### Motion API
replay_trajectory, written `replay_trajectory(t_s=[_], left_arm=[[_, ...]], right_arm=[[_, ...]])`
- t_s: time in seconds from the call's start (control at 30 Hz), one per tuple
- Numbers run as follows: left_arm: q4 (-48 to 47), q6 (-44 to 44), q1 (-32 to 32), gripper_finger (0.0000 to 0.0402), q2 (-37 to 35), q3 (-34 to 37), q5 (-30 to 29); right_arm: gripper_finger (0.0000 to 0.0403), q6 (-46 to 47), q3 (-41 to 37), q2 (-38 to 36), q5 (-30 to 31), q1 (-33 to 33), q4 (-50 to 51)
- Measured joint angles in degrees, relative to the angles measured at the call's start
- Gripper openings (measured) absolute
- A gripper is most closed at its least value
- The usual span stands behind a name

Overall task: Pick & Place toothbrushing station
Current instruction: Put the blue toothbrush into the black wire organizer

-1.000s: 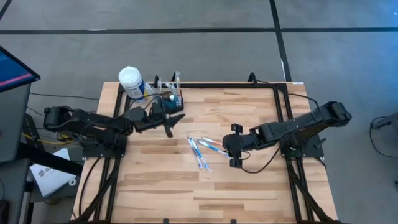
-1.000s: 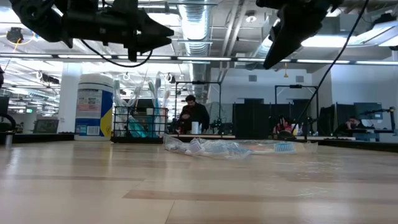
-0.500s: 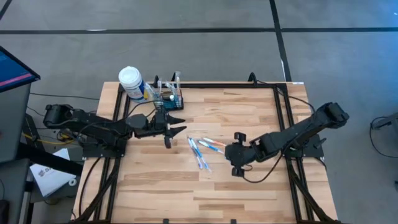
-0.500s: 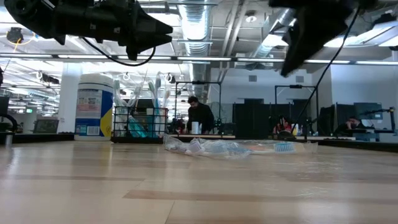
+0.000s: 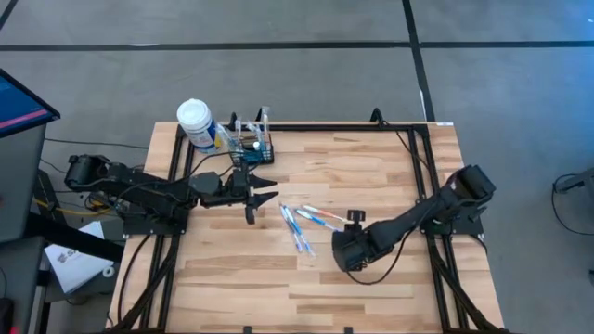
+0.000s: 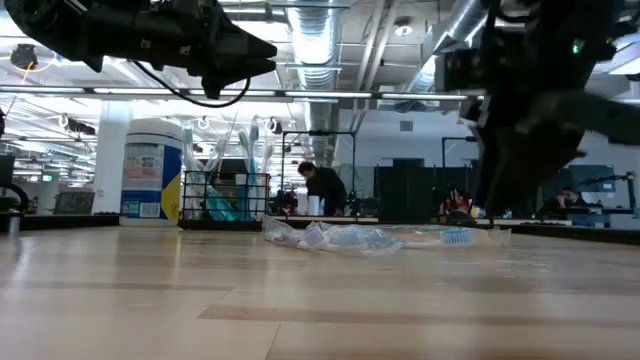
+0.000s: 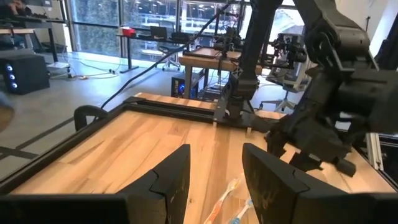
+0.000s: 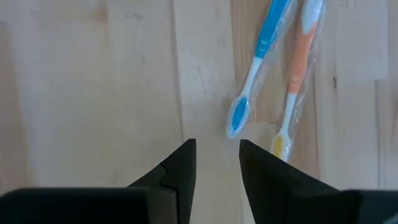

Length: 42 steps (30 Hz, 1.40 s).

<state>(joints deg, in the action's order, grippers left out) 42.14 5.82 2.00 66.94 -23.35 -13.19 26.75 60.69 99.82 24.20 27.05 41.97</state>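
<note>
From above I see the pale, streaky wooden table (image 5: 371,167) framed in black rail. The toothbrushing station (image 5: 253,146), a small black wire-mesh box with brush handles standing in it, sits at the far left corner, touching a white-capped tub (image 5: 197,122). My left gripper (image 5: 263,183) hovers just in front of the station, its pointed fingers spread and holding nothing. Wrapped toothbrushes (image 5: 304,223) lie scattered mid-table; my right gripper (image 5: 343,250) points down just beside them.

At table height the station (image 6: 224,198) reads as an open grid with white brush stems rising out, the cylindrical tub (image 6: 151,170) beside it. Crinkled clear wrappers (image 6: 345,238) catch the light. The left gripper (image 6: 262,50) hangs high over the station; the right arm (image 6: 520,110) is a dark blur, and a person (image 6: 322,188) stands in the room behind.

From my left wrist, the two matte fingers (image 7: 171,180) stand parted and empty above smooth planks.

From my right wrist, the fingers (image 8: 180,168) are parted with a narrow gap, gripping nothing, over a blue toothbrush (image 8: 255,74) and an orange toothbrush (image 8: 297,81) in film.
</note>
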Motion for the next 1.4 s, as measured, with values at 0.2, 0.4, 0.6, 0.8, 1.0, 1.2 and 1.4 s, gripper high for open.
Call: replay_trajectory(t_s=[0.2, 0.4, 0.6, 0.8, 1.0, 1.2, 1.4], left_arm=[[-0.18, 0.00, -0.02, 0.0140, 0.00, 0.00, -0.02], [-0.23, 0.02, -0.02, 0.0140, 0.00, 0.87, -0.28], [-0.10, 0.04, -0.02, 0.0140, 0.00, 0.90, -0.33], [-0.11, 0.02, -0.02, 0.0140, 0.00, 0.92, -0.33], [-0.12, 0.04, -0.02, 0.0140, 0.00, 0.92, -0.31], [-0.14, 0.40, -0.02, 0.0140, 0.00, 0.94, -0.31], [-0.14, 0.42, -0.02, 0.0140, 0.00, 0.96, -0.28]], right_arm=[[0.0108, 1.38, -0.04, 2.67, 0.17, 0.00, 1.42], [0.0108, 1.39, -0.02, 5.54, 0.16, -0.07, 1.43], [0.0108, 1.35, -0.04, 5.41, 1.80, -0.17, 1.87], [0.0107, 1.35, -0.04, 5.33, 2.91, -0.63, 1.70], [0.0107, 1.10, -0.02, 5.63, 2.89, -1.62, 1.26], [0.0105, 0.27, -0.02, 5.63, 2.71, -2.11, 1.30], [0.0063, -0.31, -0.02, 5.63, -0.25, -2.47, 1.30]])
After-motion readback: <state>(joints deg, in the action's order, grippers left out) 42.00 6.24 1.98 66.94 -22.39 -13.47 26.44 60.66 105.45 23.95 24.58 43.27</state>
